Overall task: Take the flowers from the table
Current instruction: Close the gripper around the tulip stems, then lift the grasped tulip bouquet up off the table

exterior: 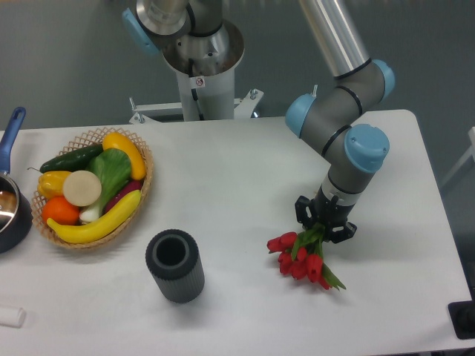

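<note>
A small bunch of red tulips, the flowers (300, 259), lies at the right of the white table (237, 178), green stems running up into the gripper. The black gripper (324, 225) points straight down over the stem end, and its fingers are closed around the green stems. The red heads fan out to the lower left of the gripper, with one leaf tip pointing to the lower right. I cannot tell whether the blooms still touch the tabletop.
A dark grey ribbed cylinder cup (174, 265) stands left of the flowers. A wicker basket (95, 185) of fruit and vegetables sits at the left, with a dark pot with a blue handle (10, 194) at the left edge. The robot base (197, 52) stands behind the table.
</note>
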### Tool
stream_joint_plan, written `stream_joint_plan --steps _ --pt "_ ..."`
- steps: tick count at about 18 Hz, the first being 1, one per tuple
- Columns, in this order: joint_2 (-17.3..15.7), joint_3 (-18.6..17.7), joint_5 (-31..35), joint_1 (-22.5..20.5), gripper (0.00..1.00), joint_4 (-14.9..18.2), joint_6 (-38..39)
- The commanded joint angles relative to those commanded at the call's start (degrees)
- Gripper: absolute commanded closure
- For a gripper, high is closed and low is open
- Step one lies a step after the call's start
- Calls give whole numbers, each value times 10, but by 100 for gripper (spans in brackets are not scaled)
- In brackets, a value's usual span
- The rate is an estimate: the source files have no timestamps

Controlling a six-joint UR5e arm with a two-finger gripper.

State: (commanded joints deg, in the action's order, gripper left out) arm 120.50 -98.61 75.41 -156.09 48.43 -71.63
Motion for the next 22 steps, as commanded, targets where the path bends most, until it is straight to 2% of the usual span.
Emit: stream_joint_plan --steps 4,8,14,19,22 --pt "-3 2 -1 -1 71 -1 -2" --pt "-55 6 -16 -6 70 1 -2" --pt "-129 19 -107 -21 70 0 31" --pt "-150 54 -207 -33 70 0 107" --pt "-167 56 -245 -58 70 0 120"
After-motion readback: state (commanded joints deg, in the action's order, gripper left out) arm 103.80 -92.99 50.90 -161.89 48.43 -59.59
